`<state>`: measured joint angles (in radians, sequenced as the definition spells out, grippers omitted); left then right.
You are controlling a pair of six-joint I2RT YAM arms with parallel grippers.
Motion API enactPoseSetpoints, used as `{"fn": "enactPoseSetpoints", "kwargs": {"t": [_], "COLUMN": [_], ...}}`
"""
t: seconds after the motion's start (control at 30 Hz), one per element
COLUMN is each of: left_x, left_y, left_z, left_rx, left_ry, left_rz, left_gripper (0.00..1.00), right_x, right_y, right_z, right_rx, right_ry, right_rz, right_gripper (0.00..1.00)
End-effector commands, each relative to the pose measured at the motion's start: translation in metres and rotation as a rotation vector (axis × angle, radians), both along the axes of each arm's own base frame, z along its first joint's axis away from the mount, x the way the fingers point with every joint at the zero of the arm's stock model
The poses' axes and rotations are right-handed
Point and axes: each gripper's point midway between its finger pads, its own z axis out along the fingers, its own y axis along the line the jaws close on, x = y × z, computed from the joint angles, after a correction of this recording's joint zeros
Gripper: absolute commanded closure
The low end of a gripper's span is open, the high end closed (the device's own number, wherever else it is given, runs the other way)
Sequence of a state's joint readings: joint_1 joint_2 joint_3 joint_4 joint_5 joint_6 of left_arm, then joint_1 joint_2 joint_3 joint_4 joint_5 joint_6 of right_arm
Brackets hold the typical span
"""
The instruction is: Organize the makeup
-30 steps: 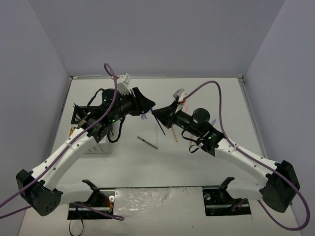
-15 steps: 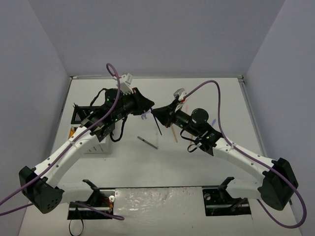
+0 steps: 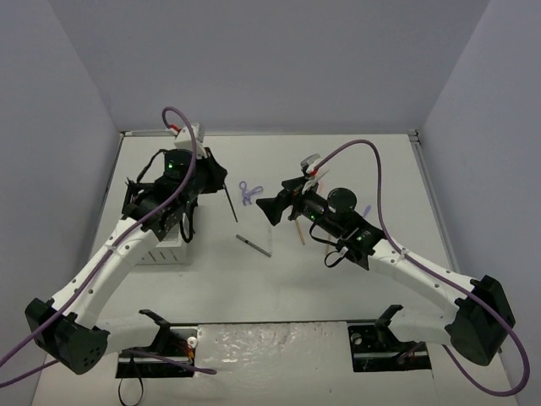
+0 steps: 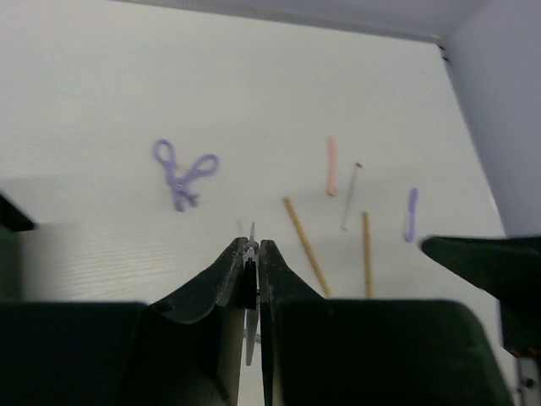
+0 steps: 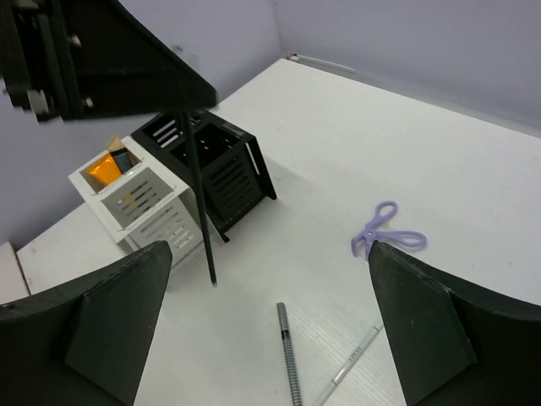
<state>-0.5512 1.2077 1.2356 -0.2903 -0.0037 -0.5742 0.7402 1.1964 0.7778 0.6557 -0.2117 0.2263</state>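
My left gripper point(image 4: 251, 247) is shut on a thin black pencil point(image 3: 231, 205), which hangs tip-down above the table, a little right of the slotted organizer point(image 5: 221, 161). My right gripper point(image 5: 269, 247) stands wide open with nothing between its fingers, just right of that pencil point(image 5: 199, 203). On the table lie a purple scissor-like tool point(image 4: 182, 173), a pink stick point(image 4: 332, 165), two tan sticks point(image 4: 306, 245), a lilac tool point(image 4: 411, 213), a checked dark pencil point(image 5: 289, 355) and a pale pencil point(image 5: 351, 364). An orange tube point(image 5: 106, 167) stands in the organizer's white half.
The organizer point(image 3: 135, 199) sits at the table's left side, black half behind, white half point(image 3: 165, 249) in front. Grey walls close the table at the back and both sides. Both arms reach in over the middle.
My right gripper opened and let go of the black pencil. My left gripper closed on it and carried it left, toward the organizer.
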Motion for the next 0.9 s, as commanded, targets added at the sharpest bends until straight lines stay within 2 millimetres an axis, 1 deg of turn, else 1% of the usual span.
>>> {"fn": "enactPoseSetpoints", "kwargs": {"t": [0.0,0.07,0.1,0.13,0.23,0.33,0.37,0.43,0.47,0.5,0.57,0.6,0.63,0.7,0.87], "left_x": [0.022,0.032,0.036,0.038,0.047,0.056,0.058,0.064,0.066,0.068,0.075,0.077,0.082,0.090,0.102], "left_y": [0.093,0.139,0.158,0.168,0.209,0.246,0.252,0.276,0.289,0.295,0.308,0.312,0.314,0.316,0.315], "left_z": [0.057,0.060,0.062,0.065,0.068,0.064,0.058,0.054,0.048,0.040,0.036,0.038,0.033,0.023,-0.002], "left_rx": [0.109,0.156,0.178,0.197,0.257,0.312,0.317,0.317,0.316,0.316,0.313,0.314,0.320,0.325,0.316], "left_ry": [-0.195,-0.220,-0.232,-0.247,-0.266,-0.265,-0.258,-0.266,-0.261,-0.246,-0.264,-0.276,-0.277,-0.270,-0.256], "left_rz": [0.275,0.408,0.463,0.495,0.603,0.690,0.703,0.763,0.794,0.803,0.832,0.842,0.846,0.843,0.832], "left_gripper": [1.00,1.00,1.00,1.00,1.00,1.00,1.00,1.00,1.00,1.00,1.00,1.00,1.00,1.00,1.00], "right_x": [0.009,0.008,0.007,0.007,0.005,0.004,0.005,0.004,0.005,0.005,0.005,0.005,0.005,0.006,0.008], "right_y": [-0.025,-0.030,-0.032,-0.033,-0.037,-0.042,-0.044,-0.046,-0.046,-0.047,-0.049,-0.049,-0.050,-0.052,-0.056], "right_z": [0.020,0.006,0.000,-0.001,-0.013,-0.023,-0.023,-0.030,-0.033,-0.035,-0.038,-0.040,-0.042,-0.046,-0.056], "right_rx": [0.004,-0.015,-0.020,-0.019,-0.036,-0.064,-0.067,-0.081,-0.088,-0.092,-0.097,-0.098,-0.104,-0.108,-0.131], "right_ry": [-0.053,-0.029,-0.020,-0.018,-0.004,0.006,0.006,0.010,0.012,0.014,0.017,0.019,0.020,0.023,0.042], "right_rz": [-0.123,-0.136,-0.140,-0.142,-0.150,-0.165,-0.169,-0.172,-0.173,-0.175,-0.175,-0.172,-0.172,-0.177,-0.183], "right_gripper": [0.00,0.00,0.00,0.00,0.00,0.00,0.00,0.00,0.00,0.00,0.00,0.00,0.00,0.00,0.00]}}
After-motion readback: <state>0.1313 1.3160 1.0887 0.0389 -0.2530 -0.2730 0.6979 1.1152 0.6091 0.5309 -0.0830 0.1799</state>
